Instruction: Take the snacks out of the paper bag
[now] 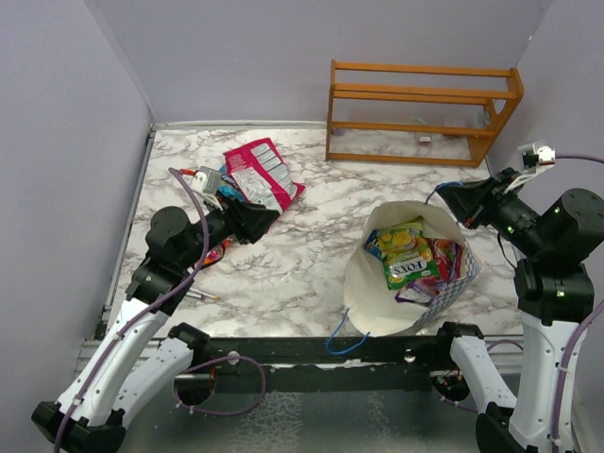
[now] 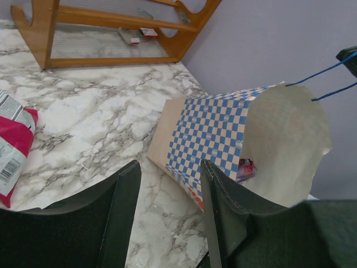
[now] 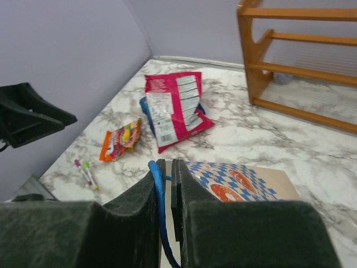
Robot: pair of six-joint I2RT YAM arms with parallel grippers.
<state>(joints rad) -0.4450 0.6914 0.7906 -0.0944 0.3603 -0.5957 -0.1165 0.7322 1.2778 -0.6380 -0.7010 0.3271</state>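
Note:
The paper bag (image 1: 379, 297) lies near the front right with its mouth open upward. Inside it are snacks: a yellow-green packet (image 1: 404, 253) and purple and red wrappers. My right gripper (image 1: 455, 200) is shut on the bag's blue cord handle (image 3: 160, 201), just behind the bag's far rim. My left gripper (image 1: 261, 219) is open and empty above the table, left of the bag (image 2: 217, 131). The red-pink packet (image 1: 260, 172) lies on a blue chip bag (image 1: 226, 194) behind it. An orange packet (image 3: 120, 139) lies partly under the left arm.
An orange wooden rack (image 1: 420, 109) stands at the back right. Two pens (image 3: 86, 172) lie near the left front edge. Walls close in the left, back and right sides. The second cord handle (image 1: 344, 342) hangs over the front edge.

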